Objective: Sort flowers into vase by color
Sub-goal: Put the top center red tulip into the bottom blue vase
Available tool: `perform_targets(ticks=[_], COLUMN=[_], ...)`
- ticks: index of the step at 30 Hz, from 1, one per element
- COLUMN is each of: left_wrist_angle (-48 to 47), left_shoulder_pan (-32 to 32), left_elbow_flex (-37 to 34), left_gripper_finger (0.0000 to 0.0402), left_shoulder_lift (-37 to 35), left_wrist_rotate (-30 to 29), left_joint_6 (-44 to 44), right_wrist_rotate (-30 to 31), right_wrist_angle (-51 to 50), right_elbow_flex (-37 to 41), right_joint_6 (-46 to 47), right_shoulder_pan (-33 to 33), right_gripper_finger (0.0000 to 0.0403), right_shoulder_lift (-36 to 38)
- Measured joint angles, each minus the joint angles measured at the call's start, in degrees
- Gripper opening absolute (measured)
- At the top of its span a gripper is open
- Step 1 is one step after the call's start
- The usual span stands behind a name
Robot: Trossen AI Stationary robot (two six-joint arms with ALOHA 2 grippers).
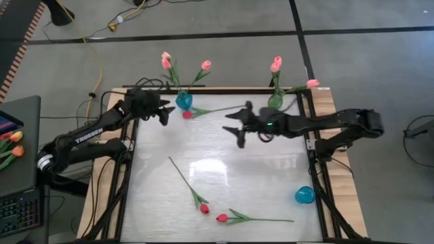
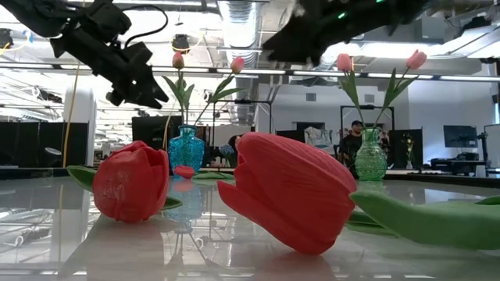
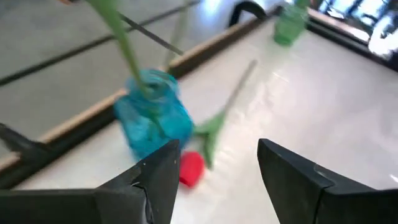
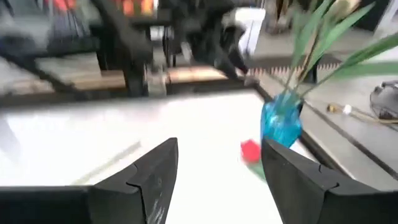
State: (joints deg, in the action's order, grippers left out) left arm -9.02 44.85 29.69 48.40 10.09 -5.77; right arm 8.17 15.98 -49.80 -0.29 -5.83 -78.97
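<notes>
Grey concrete floor [image 1: 224,61] surrounded the white table [image 1: 224,156], with dark seams and a yellow cable [image 1: 95,37] beyond it. Behind the table, ceiling lights [image 2: 242,16] glowed over an open workshop.

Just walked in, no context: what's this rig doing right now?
Sorting tulips into vases. The blue vase and green vase at the far edge each hold pink tulips. Both end effectors are open and empty: left end effector near the blue vase, right end effector mid-table. Three red tulips still lie flat, one beside the blue vase, two near the front.
</notes>
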Motion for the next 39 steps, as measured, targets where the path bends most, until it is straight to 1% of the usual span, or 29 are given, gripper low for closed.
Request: perform_targets(ticks=[4, 9, 14, 21, 24, 28, 33, 39], left_wrist_angle=[-2.2, -3.8, -3.5, -3.3, -3.1, -3.3, -3.6, -3.6], left_shoulder_pan=[-3.3, -5.7, -7.1, -8.9, -9.5, -10.2, -10.9, -11.7], left_elbow_flex=[0.0, 0.0, 0.0, 0.0, 0.0, 0.0, 0.0, 0.0], left_gripper_finger=[0.0201, 0.0201, 0.0201, 0.0201, 0.0201, 0.0201, 0.0201, 0.0201], left_shoulder_lift=[0.5, 1.1, 1.4, 1.4, 1.4, 1.4, 1.4, 1.4], left_wrist_rotate=[-0.7, -2.0, -2.9, -3.3, -3.3, -3.3, -3.3, -4.2], left_joint_6=[0.5, 0.6, 0.5, 0.5, 0.5, 1.3, 1.3, -1.0], right_wrist_rotate=[-3.2, -8.0, -14.0, -17.1, -17.2, -17.2, -17.2, -16.3], right_wrist_angle=[-5.9, -13.8, -21.9, -33.9, -40.2, -46.1, -52.2, -60.4], right_elbow_flex=[-7.4, -17.4, -26.8, -38.7, -42.9, -46.0, -47.2, -47.2], right_joint_6=[-2.9, -6.1, -7.4, -7.9, -8.6, -11.4, -15.0, -20.8], right_shoulder_pan=[-1.9, -6.5, -11.8, -17.5, -19.3, -21.8, -25.3, -29.4], right_gripper_finger=[0.0255, 0.0254, 0.0254, 0.0254, 0.0254, 0.0254, 0.0254, 0.0254], right_shoulder_lift=[-9.8, -21.4, -30.8, -40.4, -42.4, -43.2, -43.2, -43.2])
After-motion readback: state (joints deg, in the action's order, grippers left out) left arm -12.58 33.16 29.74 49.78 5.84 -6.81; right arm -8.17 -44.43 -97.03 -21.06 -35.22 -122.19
